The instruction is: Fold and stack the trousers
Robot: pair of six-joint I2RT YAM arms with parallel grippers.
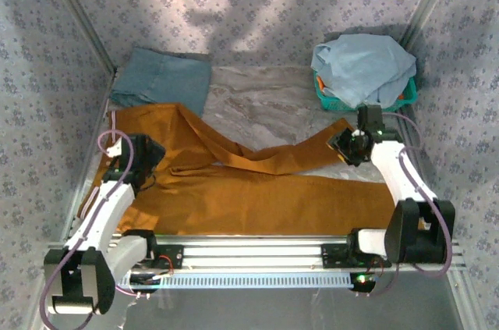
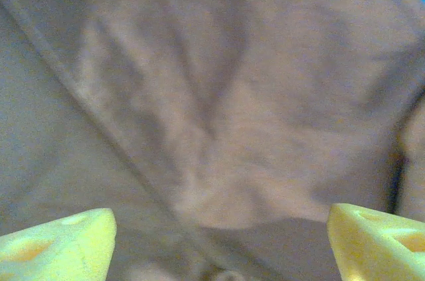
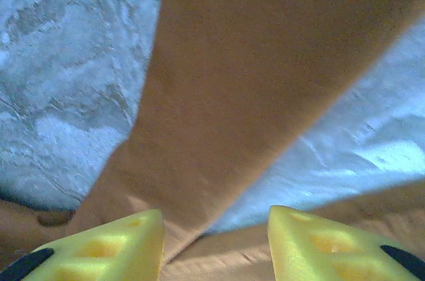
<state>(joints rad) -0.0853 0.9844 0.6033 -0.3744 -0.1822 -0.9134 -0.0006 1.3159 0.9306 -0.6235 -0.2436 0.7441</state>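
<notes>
The rust-orange trousers (image 1: pixel 257 193) lie spread over the table, one leg along the near edge and the other running diagonally up to the right. My left gripper (image 1: pixel 148 160) hovers over the waist end at the left. In the left wrist view its yellow fingers stand wide apart, so the left gripper (image 2: pixel 222 241) is open above wrinkled trousers cloth (image 2: pixel 219 95). My right gripper (image 1: pixel 343 145) sits at the tip of the diagonal leg. From the right wrist, the right gripper (image 3: pixel 216 241) is open, with the leg (image 3: pixel 252 75) lying flat beyond its fingers.
A folded teal-blue garment (image 1: pixel 162 80) lies at the back left. A pale light-blue garment (image 1: pixel 365 65) is heaped on a green basket (image 1: pixel 405 96) at the back right. Bare marbled table (image 1: pixel 265 104) shows between them. Patterned walls close in both sides.
</notes>
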